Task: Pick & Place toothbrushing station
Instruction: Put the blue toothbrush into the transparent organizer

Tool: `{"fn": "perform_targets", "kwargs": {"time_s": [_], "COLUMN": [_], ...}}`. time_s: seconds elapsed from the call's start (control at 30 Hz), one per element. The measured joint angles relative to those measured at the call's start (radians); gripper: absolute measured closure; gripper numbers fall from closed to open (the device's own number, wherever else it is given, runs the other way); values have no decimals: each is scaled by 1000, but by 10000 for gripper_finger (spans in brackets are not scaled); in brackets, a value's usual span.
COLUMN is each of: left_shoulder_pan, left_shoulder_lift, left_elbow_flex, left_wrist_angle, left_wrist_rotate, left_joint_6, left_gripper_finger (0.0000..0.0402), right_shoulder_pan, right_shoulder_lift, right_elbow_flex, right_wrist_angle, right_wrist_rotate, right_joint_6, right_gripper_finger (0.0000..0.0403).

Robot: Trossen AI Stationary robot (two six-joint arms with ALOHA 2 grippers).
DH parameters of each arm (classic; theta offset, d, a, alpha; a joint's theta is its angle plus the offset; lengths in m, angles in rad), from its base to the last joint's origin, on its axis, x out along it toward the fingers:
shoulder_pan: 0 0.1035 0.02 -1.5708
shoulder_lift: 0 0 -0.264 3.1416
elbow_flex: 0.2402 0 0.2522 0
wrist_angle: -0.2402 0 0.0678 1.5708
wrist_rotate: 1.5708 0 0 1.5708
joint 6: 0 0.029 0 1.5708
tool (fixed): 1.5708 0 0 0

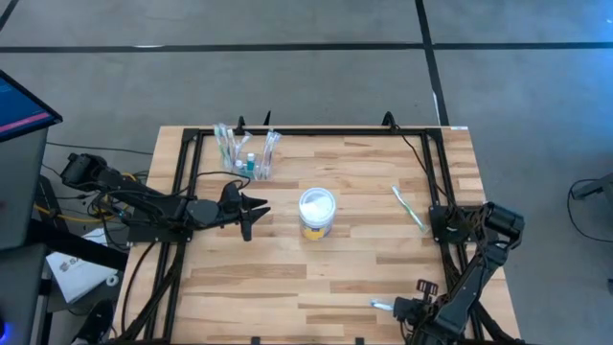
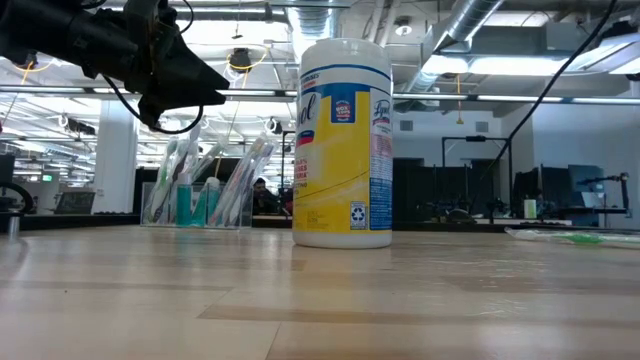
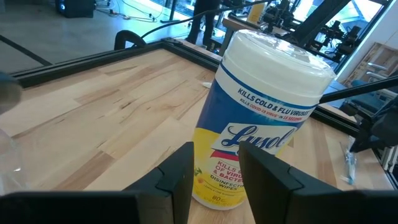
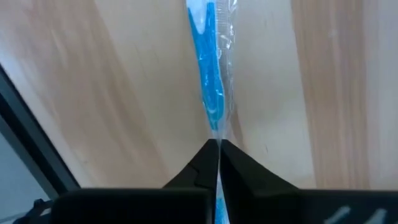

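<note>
The toothbrushing station (image 1: 247, 153), a clear stand with upright cups holding brushes and tubes, stands at the table's far left; the low view shows the station (image 2: 200, 190) too. A blue toothbrush in a clear wrapper (image 4: 211, 87) lies near the table's near right edge (image 1: 380, 305), with my right gripper (image 1: 397, 308) shut on it. My left gripper (image 1: 257, 211) hovers open at mid-left, its fingers (image 3: 180, 177) pointing at the white-topped yellow tub (image 1: 317, 213) without touching it. My right gripper pinches the wrapped blue toothbrush at one end (image 4: 216, 127) between its two fingertips (image 4: 202, 158). The fingers come from above, pointing down, one on each side of the brush. The rest of the brush stretches away along the wooden table top.
A green toothbrush in a clear wrapper (image 1: 410, 209) lies at the table's right, also in the low view (image 2: 575, 236). The tub (image 2: 343, 145) stands upright mid-table. A black frame (image 1: 316, 132) runs along the far edge and both sides.
</note>
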Motion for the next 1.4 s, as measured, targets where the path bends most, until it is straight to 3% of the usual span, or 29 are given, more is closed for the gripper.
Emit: {"fn": "perform_targets", "kwargs": {"time_s": [0.47,1.17,1.4], "left_shoulder_pan": [0,0,0], "left_shoulder_lift": [0,0,0], "left_elbow_flex": [0,0,0], "left_wrist_angle": [0,41,74], "left_wrist_rotate": [0,30,79], "left_joint_6": [0,-10,-9], "left_gripper_finger": [279,279,279], "right_shoulder_pan": [-34,-104,-124], "right_shoulder_lift": [0,0,0], "right_elbow_flex": [8,225,309], "right_wrist_angle": [-68,-459,-549], "right_wrist_rotate": [-49,-26,44], "right_joint_6": [-60,-256,-297], "right_gripper_finger": [403,403,403]}}
